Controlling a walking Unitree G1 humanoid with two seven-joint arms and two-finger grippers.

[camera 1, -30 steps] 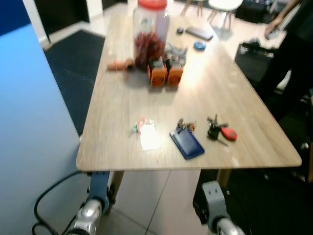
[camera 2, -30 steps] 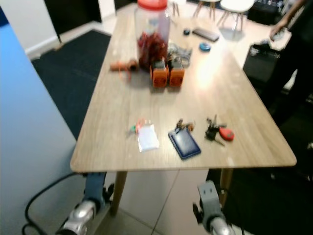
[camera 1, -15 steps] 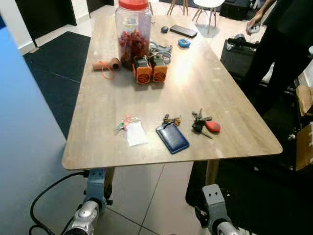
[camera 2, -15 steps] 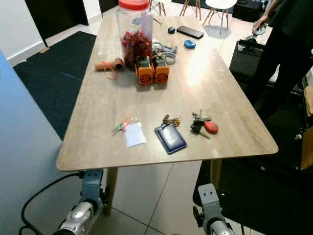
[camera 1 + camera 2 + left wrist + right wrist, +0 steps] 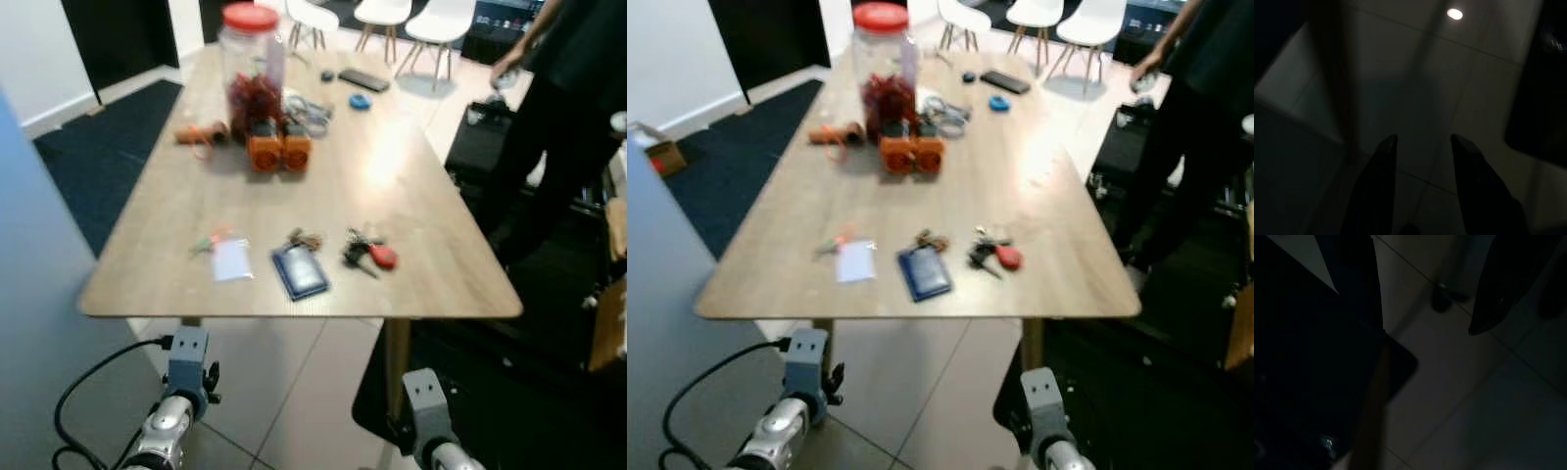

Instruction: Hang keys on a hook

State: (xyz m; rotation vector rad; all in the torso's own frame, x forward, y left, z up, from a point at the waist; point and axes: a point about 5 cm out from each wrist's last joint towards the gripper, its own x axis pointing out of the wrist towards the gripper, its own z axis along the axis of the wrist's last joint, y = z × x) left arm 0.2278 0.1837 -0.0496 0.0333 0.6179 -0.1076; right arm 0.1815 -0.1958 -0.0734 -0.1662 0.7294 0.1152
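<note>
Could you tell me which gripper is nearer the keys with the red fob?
Right. The right gripper hangs below the table edge under the keys with the red fob; the left gripper hangs further left.

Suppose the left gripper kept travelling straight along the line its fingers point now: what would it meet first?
Most likely the tiled floor. The left gripper hangs open below the table edge, pointing down at dim tiles with nothing between. A dark upright shape, perhaps a table leg, stands beside that line; depth is hard to judge.
</note>
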